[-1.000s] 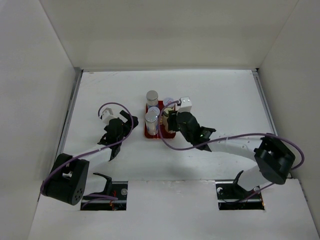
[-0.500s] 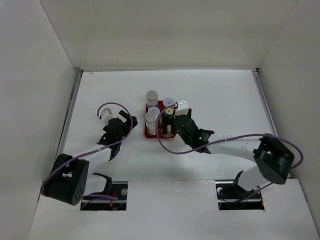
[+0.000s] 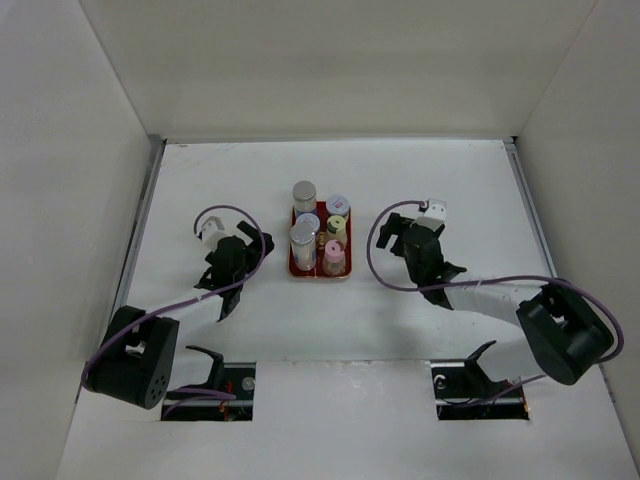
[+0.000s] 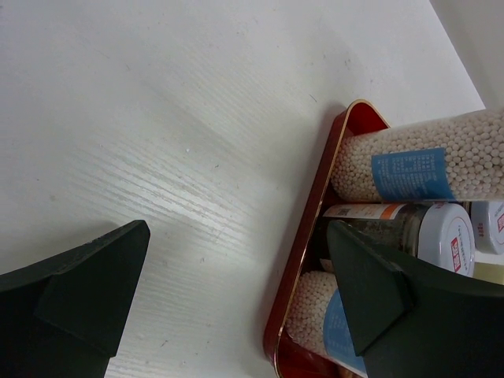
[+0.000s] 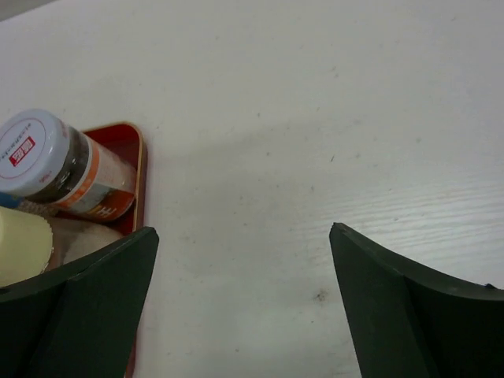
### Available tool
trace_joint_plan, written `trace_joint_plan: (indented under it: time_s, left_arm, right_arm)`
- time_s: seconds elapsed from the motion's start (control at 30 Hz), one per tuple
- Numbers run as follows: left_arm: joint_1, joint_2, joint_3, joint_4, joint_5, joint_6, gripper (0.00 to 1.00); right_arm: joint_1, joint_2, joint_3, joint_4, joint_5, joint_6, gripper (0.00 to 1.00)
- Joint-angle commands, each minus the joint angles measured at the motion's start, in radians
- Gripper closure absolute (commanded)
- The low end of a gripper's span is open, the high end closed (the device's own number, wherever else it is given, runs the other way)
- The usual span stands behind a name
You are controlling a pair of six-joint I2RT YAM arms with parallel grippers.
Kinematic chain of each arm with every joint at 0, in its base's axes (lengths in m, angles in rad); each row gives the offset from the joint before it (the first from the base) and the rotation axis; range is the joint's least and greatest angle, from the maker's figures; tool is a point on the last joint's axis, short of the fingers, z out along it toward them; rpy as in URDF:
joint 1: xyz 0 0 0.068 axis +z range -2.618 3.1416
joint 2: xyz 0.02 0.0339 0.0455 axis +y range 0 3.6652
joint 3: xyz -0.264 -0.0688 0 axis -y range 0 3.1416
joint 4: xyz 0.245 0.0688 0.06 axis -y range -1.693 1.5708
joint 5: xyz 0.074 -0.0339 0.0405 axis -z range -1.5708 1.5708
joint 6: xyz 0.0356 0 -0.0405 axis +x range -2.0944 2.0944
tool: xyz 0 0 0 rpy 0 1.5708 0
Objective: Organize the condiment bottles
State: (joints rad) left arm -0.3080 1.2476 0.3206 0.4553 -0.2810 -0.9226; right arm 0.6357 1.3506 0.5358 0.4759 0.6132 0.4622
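Six condiment bottles (image 3: 304, 236) upright, packed in red tray (image 3: 296, 268), table centre. Left gripper (image 4: 236, 232) at tray's 9 o'clock, right gripper (image 5: 244, 230) at 3 o'clock; both spread wide, empty. Bottles likely light, rigid, smooth-walled; take mid-body, below cap.

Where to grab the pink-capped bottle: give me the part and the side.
I'd take the pink-capped bottle by its cap, from above and the right. It stands upright at the tray's near right corner, with the yellow-capped bottle behind and a taller silver-capped bottle on its left; the open right gripper is on that side.
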Motion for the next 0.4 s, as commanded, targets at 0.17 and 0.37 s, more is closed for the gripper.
trace_joint_plan:
  time_s: [0.17, 0.37]
  left_arm:
    - [-0.007, 0.042, 0.046, 0.054, -0.021, 0.008, 0.0]
    - [-0.018, 0.095, 0.081, 0.048, -0.011, 0.011, 0.0]
  right_arm:
    - [-0.092, -0.025, -0.026, 0.102, -0.29, 0.138, 0.62]
    - [-0.092, -0.021, -0.01, 0.069, -0.267, 0.115, 0.75]
